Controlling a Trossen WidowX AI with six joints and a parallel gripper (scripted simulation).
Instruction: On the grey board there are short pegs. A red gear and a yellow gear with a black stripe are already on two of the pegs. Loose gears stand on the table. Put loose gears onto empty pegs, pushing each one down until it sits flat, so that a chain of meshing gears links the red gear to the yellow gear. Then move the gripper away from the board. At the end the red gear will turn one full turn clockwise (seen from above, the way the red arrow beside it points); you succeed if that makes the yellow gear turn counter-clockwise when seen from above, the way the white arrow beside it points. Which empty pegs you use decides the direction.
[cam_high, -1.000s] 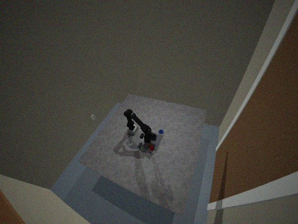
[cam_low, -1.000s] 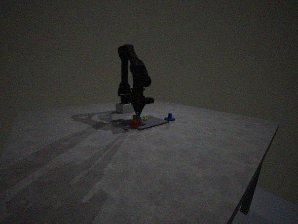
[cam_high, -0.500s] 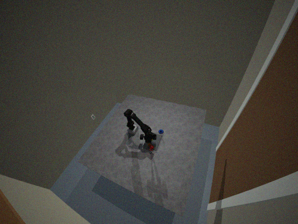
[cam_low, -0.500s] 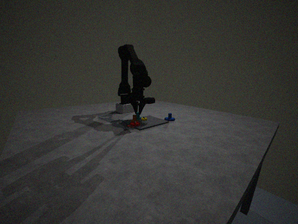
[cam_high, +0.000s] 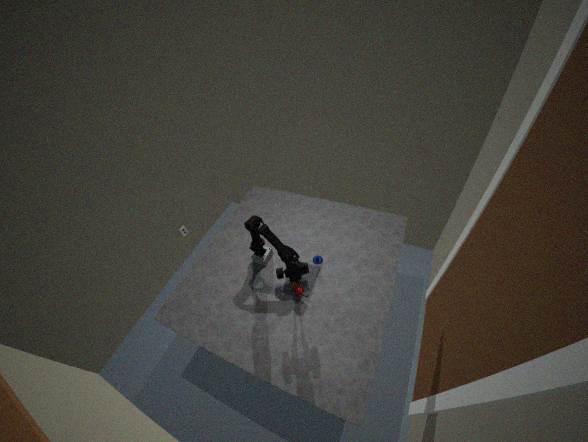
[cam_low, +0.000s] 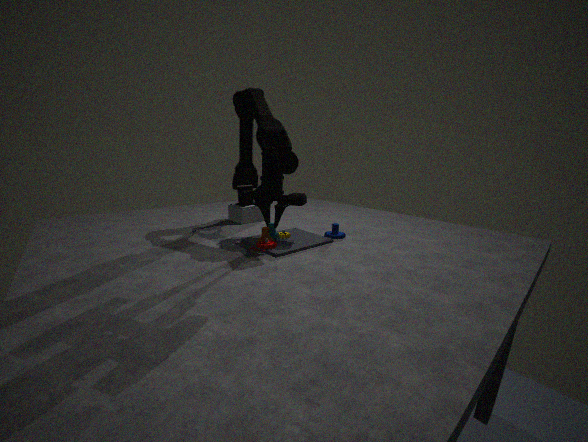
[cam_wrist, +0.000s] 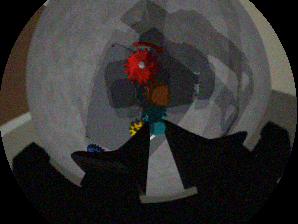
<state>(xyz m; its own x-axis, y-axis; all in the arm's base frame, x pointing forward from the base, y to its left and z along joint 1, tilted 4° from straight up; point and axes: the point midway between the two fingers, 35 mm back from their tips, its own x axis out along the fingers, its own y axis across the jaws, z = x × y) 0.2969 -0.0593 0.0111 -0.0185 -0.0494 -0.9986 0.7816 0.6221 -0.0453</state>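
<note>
My gripper (cam_low: 273, 226) (cam_wrist: 156, 123) is shut on the knob of a teal gear (cam_wrist: 154, 114) (cam_low: 272, 232), low over the grey board (cam_low: 312, 240) (cam_wrist: 100, 117). Whether the teal gear sits flat is hard to tell. An orange gear (cam_wrist: 160, 94) (cam_low: 265, 233) stands between the red gear (cam_wrist: 135, 65) (cam_low: 265, 245) (cam_high: 299, 290) and the teal gear. The yellow gear (cam_wrist: 135, 128) (cam_low: 284, 234) is beside the teal gear, partly hidden in the wrist view. A blue gear (cam_high: 317, 260) (cam_low: 335, 233) (cam_wrist: 94, 149) stands on the table off the board's edge.
The arm's white base (cam_low: 242, 214) stands behind the board. The arm covers much of the board in the top view, and its shadow darkens the board and table (cam_low: 350, 320). The empty pegs cannot be made out.
</note>
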